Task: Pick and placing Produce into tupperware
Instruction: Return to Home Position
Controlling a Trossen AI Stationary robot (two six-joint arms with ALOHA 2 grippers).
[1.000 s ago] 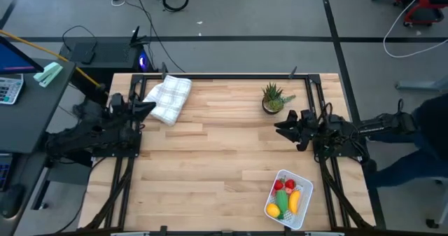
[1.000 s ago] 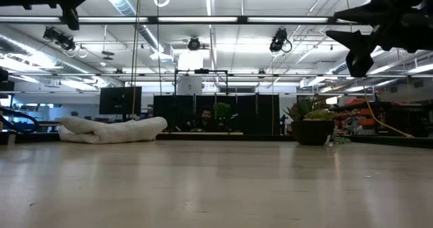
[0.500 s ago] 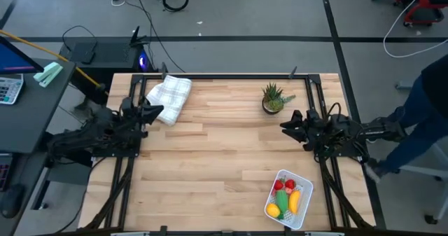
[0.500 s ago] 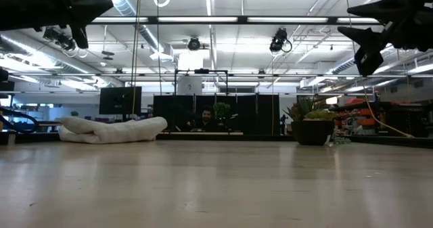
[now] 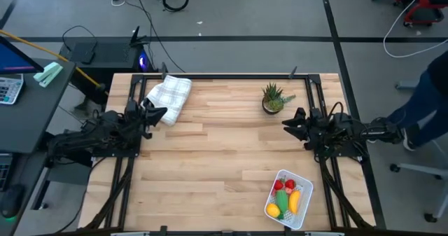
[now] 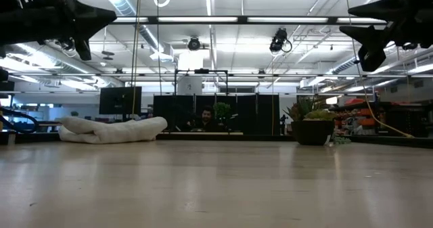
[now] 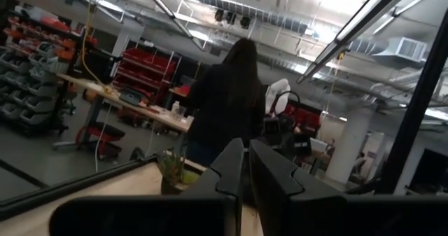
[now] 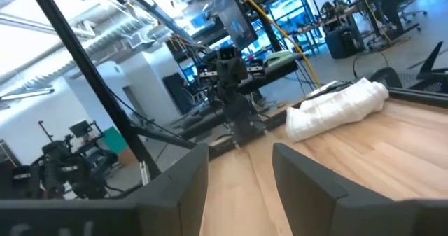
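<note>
The white tupperware (image 5: 304, 183) sits near the table's near right corner. It holds the produce: red pieces (image 5: 284, 185), a green oblong piece (image 5: 283, 202), a yellow banana (image 5: 295, 200) and a yellow-orange piece (image 5: 272, 210). My left gripper (image 5: 162, 112) hangs shut above the table's left side, beside the white cloth; its fingers meet in the left wrist view (image 7: 246, 170). My right gripper (image 5: 285, 125) hovers open above the right side, between the potted plant and the tupperware, and its fingers stand apart in the right wrist view (image 8: 241, 174). Neither gripper holds anything.
A folded white checked cloth (image 5: 169, 96) lies at the far left of the table. A small green spiky potted plant (image 5: 273, 98) stands at the far right. A person (image 5: 428, 110) stands beyond the table's right edge. Bare wood lies across the table's middle (image 5: 217, 152).
My left gripper has moved toward the table's right and slightly nearer, out past the cloth's edge. My right gripper has drawn back toward the table's right edge. The person beside the right edge has shifted position. The tupperware and produce have stayed put.
</note>
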